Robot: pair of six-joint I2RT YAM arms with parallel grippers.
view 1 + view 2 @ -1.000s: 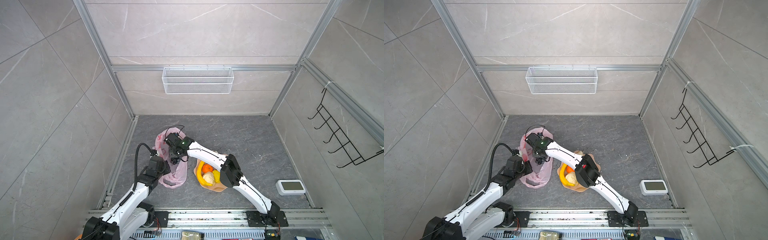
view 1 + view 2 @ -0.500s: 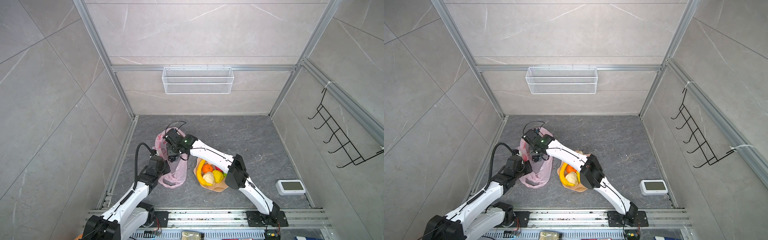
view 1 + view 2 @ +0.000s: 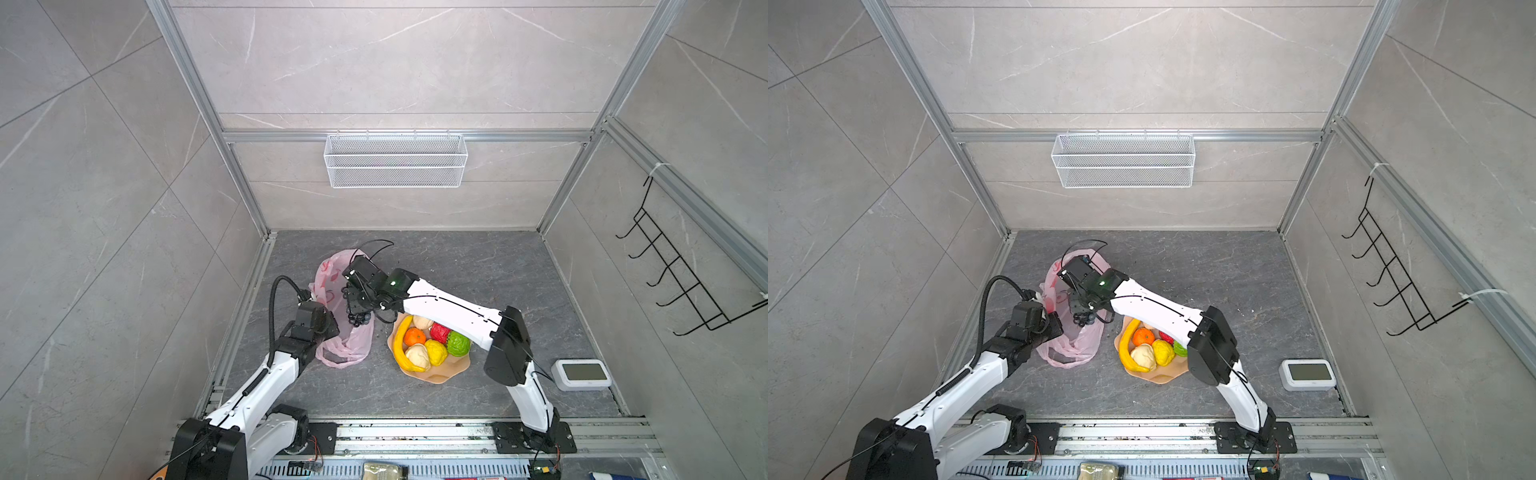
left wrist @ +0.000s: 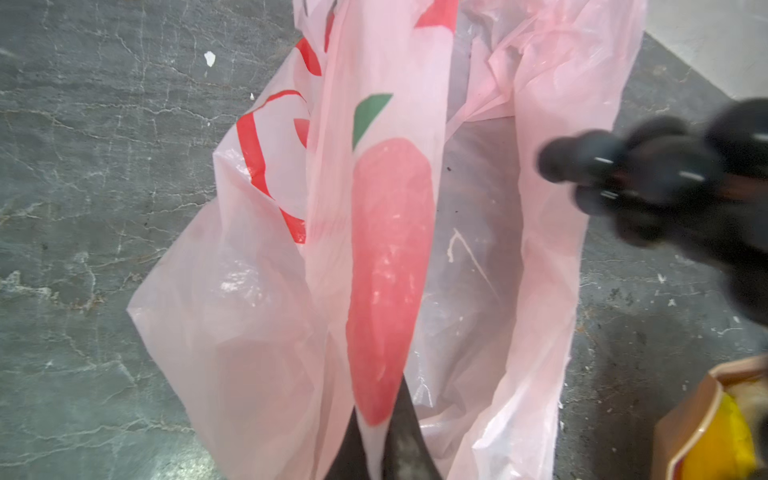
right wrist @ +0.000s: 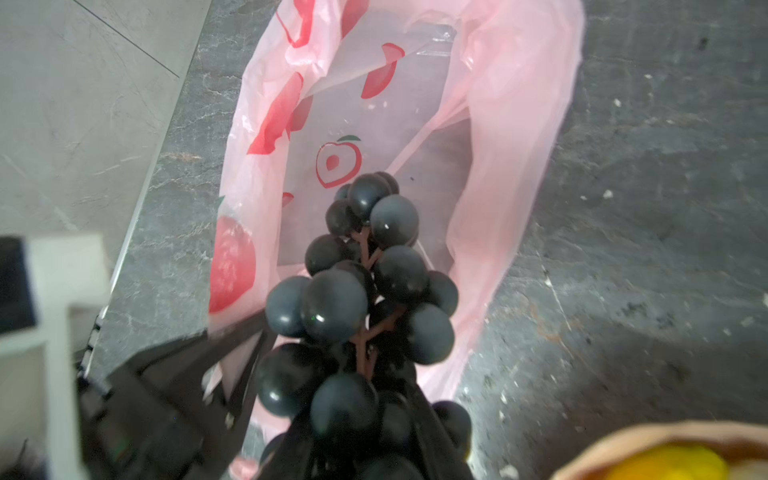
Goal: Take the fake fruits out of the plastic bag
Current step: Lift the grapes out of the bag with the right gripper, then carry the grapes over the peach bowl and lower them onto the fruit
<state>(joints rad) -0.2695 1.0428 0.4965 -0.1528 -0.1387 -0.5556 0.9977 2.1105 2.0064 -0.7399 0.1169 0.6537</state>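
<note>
- Our right gripper (image 5: 365,432) is clamped on the top end of the dark purple grape bunch (image 5: 357,291), which hangs over the open mouth of the pink plastic bag (image 5: 511,166).
- Our left gripper (image 4: 379,440) is closed, pinching a fold of the bag's rim.
- We judge the bunch light and floppy, with smooth, slippery berries, so the stem end is the safest hold.
- The bag looks thin, limp and clingy.
- The other fake fruits (image 3: 432,345) lie on the peach wavy-edged plate (image 3: 440,376) beside the bag.
</note>
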